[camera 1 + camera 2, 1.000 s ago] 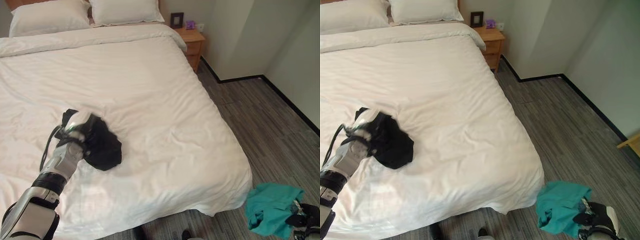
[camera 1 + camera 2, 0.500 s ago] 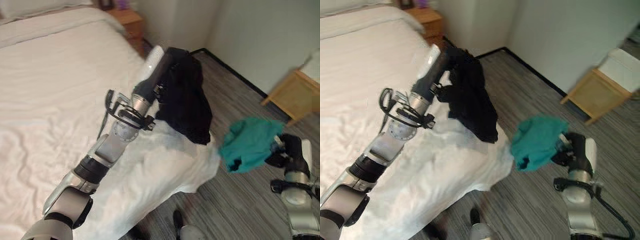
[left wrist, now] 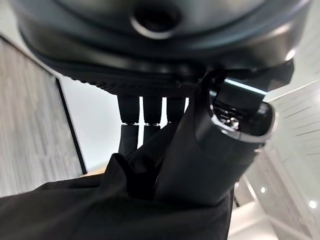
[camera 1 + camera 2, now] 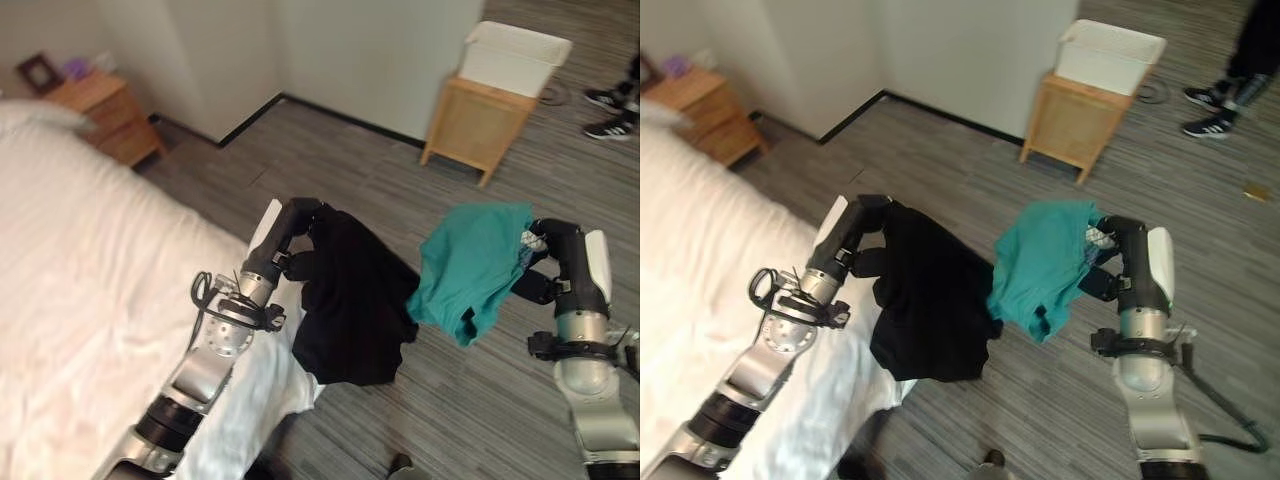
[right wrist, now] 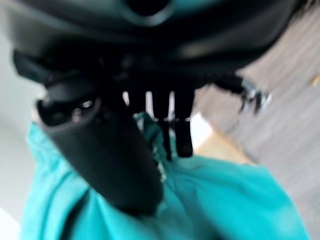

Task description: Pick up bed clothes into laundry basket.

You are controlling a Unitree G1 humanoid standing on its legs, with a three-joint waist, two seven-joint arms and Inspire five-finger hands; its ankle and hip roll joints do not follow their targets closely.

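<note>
Black garment (image 4: 350, 300), pinched off the bed (image 4: 80, 290) a second before, now hung over the floor past the mattress corner, thumb and fingers of the raised left hand (image 4: 300, 215) closed on it; the teal garment (image 4: 465, 265) had risen from floor level, clutched in the upright right hand (image 4: 555, 260); a white laundry basket (image 4: 515, 55) sat on a wooden stand (image 4: 475, 125) well beyond.

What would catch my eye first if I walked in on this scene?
Two garments held in the air: the left hand grips a black garment beside the white bed, and the right hand holds a teal garment over the grey floor. Beyond them, a white basket sits on a wooden stand by the wall.
</note>
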